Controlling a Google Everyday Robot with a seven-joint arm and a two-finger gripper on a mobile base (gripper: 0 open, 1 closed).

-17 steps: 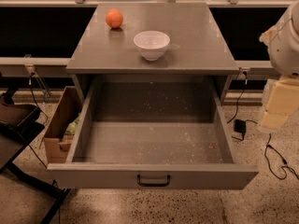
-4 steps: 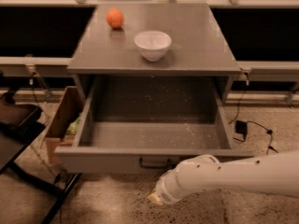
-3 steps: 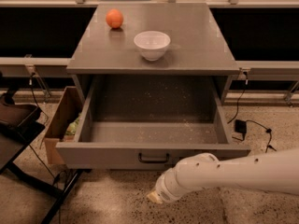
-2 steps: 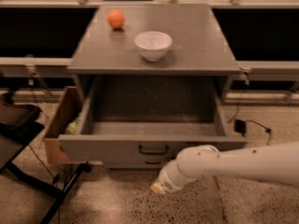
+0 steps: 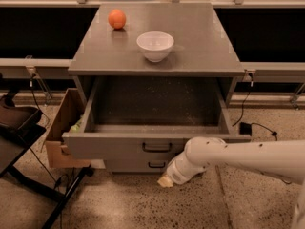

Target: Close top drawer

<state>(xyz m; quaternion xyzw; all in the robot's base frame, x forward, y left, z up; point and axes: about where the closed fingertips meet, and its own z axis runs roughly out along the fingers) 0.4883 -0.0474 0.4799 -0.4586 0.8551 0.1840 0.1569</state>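
The top drawer (image 5: 119, 145) of the grey cabinet stands partly open, about half pulled out. Its grey front panel carries a black bar handle (image 5: 157, 147), and its speckled floor (image 5: 157, 109) shows. My white arm (image 5: 248, 155) reaches in from the right, low in front of the cabinet. The gripper (image 5: 167, 180) sits at its tip near the floor, just below the middle of the drawer front, beside a lower drawer's handle (image 5: 157, 164).
An orange (image 5: 116, 19) and a white bowl (image 5: 155, 46) sit on the cabinet top. A cardboard box (image 5: 64, 128) stands left of the cabinet. A black chair base (image 5: 24, 142) is at far left. Cables (image 5: 252, 128) lie on the floor at right.
The drawer has slid inward, from fully out to about half out. My arm came in from the right, dropped in front of the drawer and moved toward the cabinet.
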